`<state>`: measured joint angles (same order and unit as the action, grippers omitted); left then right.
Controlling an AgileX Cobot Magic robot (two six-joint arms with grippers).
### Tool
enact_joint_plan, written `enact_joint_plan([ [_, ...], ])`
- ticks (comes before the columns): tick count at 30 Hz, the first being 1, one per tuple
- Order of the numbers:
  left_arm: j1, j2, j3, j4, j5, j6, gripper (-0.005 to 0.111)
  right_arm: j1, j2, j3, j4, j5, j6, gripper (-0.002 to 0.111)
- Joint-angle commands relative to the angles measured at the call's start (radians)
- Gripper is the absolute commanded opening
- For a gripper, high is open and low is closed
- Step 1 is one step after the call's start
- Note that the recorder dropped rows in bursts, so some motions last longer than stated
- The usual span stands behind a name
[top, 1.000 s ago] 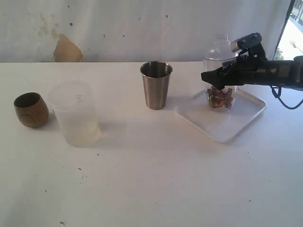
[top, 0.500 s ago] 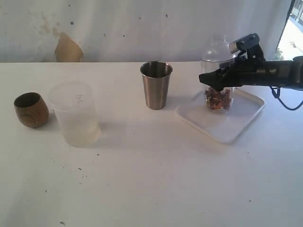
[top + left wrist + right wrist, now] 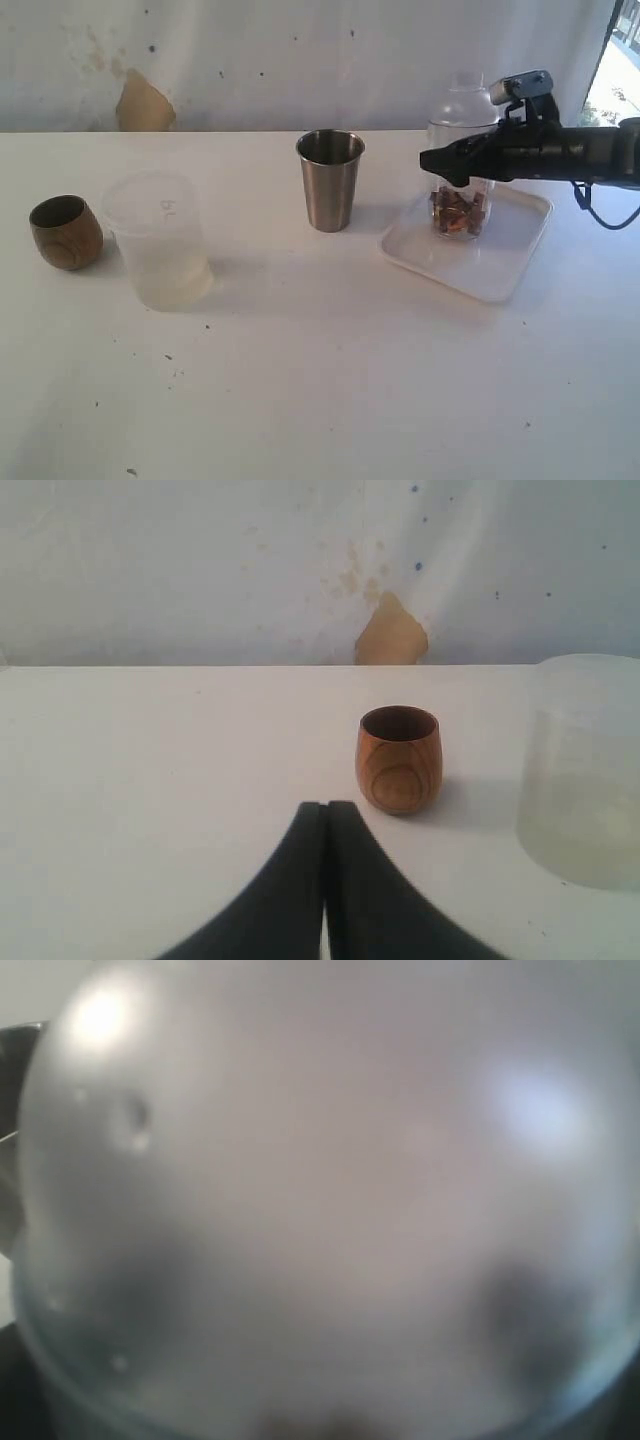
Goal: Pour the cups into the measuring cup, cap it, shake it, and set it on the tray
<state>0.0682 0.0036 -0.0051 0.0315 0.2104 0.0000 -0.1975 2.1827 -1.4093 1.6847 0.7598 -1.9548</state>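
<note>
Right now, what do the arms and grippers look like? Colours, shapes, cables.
Right arm: matte black, slim tube, with a grey block on its wrist and a black cable looping underneath. Right gripper: black, tapering. Left gripper: two smooth black fingers, wide at the base, narrowing to thin tips. No markings visible. Left arm is out of view.

exterior: raised, facing the wall (image 3: pixel 300 60) across the table (image 3: pixel 300 380), wide | left wrist: low behind the left claw (image 3: pixel 325 810); wooden cup (image 3: pixel 398 758) just ahead of it; exterior shares that cup | right wrist: tight against the measuring cup (image 3: pixel 320 1200); blurred
</note>
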Motion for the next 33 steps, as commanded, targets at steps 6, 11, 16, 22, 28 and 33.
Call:
enact_joint_plan([
  [6, 0.001, -0.004, 0.005, -0.001, -0.008, 0.000, 0.000, -0.003, -0.007, -0.007, -0.003, 0.029, 0.003, 0.102],
  [11, 0.001, -0.004, 0.005, -0.001, -0.008, 0.000, 0.000, -0.003, -0.029, -0.007, -0.046, 0.048, 0.003, 0.102],
  [16, 0.001, -0.004, 0.005, -0.001, -0.008, 0.000, 0.000, -0.013, -0.053, -0.007, -0.097, 0.046, 0.003, 0.102],
  [22, 0.001, -0.004, 0.005, -0.001, -0.008, 0.000, 0.000, -0.061, -0.057, -0.007, -0.122, 0.082, 0.033, 0.102],
  [28, 0.001, -0.004, 0.005, -0.001, -0.008, 0.000, 0.000, -0.110, -0.057, -0.007, -0.185, 0.128, 0.057, 0.102],
  [33, 0.001, -0.004, 0.005, -0.001, -0.008, 0.000, 0.000, -0.117, -0.057, -0.007, -0.171, 0.200, 0.057, 0.102],
])
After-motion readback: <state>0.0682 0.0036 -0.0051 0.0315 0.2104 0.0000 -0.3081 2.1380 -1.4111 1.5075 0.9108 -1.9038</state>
